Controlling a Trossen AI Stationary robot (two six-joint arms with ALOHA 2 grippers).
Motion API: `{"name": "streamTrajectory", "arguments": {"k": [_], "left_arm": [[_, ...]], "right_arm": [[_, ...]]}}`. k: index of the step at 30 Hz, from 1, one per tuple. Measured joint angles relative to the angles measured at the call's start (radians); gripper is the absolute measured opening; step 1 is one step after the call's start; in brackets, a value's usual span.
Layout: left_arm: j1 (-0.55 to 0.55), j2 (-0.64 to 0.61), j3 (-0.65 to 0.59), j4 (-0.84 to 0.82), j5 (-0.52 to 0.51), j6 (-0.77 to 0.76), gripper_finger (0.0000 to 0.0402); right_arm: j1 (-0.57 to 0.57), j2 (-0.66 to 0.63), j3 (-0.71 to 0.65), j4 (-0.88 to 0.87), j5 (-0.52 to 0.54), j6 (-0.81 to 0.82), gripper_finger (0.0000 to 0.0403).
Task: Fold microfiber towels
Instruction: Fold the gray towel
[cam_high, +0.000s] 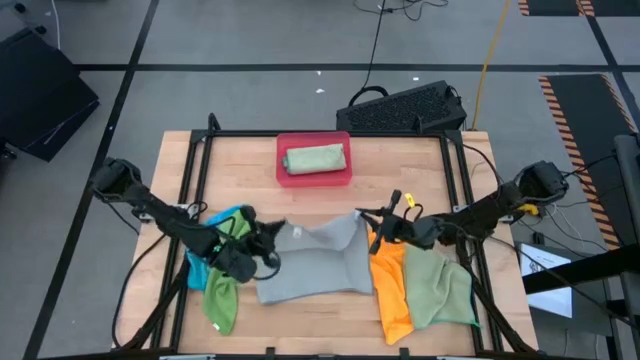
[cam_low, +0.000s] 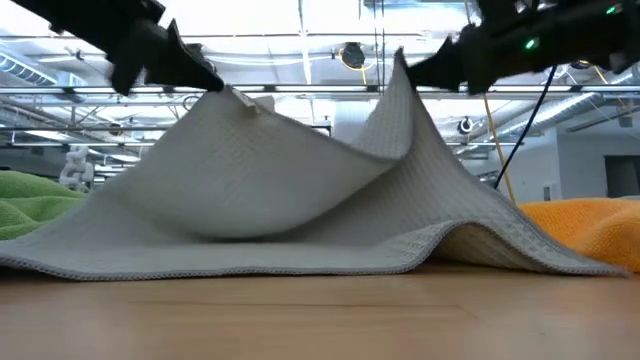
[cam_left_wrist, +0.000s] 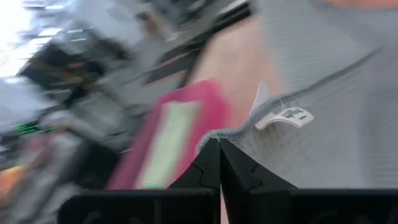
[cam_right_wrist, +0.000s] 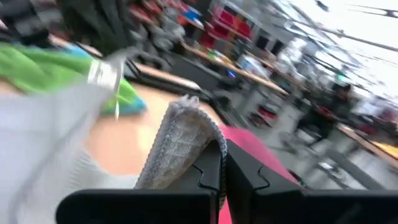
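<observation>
You are looking at 2 hands gripping 1 grey towel (cam_high: 318, 262) at the middle of the table (cam_high: 400, 165), each clamped on a far corner of it. Your left hand (cam_high: 268, 238) is closed tight on the corner nearest the blue towel (cam_high: 232, 217); the left wrist view shows its fingers (cam_left_wrist: 211, 168) pressed together over the hem, beside a white label (cam_left_wrist: 283, 116). Your right hand (cam_high: 378, 222) is closed on the opposite far corner, and the right wrist view shows that corner (cam_right_wrist: 180, 134) bunched above its pinched fingers (cam_right_wrist: 217, 168).

From table height, both held corners stand raised, with the grey towel sagging between them and its near edge flat on the wood.

A bright green towel (cam_high: 222, 298) lies just left of the grey towel, below the blue one. An orange towel (cam_high: 390, 290) touches the grey towel's right edge, and a light green towel (cam_high: 438, 285) lies against the orange one, farther from the grey towel. Beyond the grey towel, toward the table's far edge, a pink-red tray (cam_high: 290, 176) holds 1 folded pale green towel (cam_high: 315, 159).
</observation>
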Motion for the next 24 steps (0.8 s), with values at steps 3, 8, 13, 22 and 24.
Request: {"name": "streamTrajectory", "arguments": {"k": [3, 8, 13, 22, 24], "left_arm": [[0.049, -0.025, -0.002, -0.006, -0.123, 0.061, 0.0001], [0.128, -0.155, 0.0, 0.009, -0.065, 0.121, 0.0001], [0.15, -0.248, 0.0, -0.089, 0.119, 0.029, 0.0002], [0.118, -0.227, -0.001, -0.214, 0.331, -0.13, 0.0002], [0.11, -0.212, -0.001, -0.214, 0.386, -0.153, 0.0002]], "right_arm": [[-0.056, 0.0, 0.0, 0.003, 0.031, -0.051, 0.0004], [-0.127, 0.0, 0.0, 0.081, 0.026, -0.092, 0.0004], [-0.149, -0.001, 0.0, 0.055, -0.044, 0.0, 0.0004], [-0.125, 0.0, 0.0, -0.079, -0.157, 0.147, 0.0004], [-0.11, 0.0, 0.0, -0.103, -0.157, 0.166, 0.0004]]}}
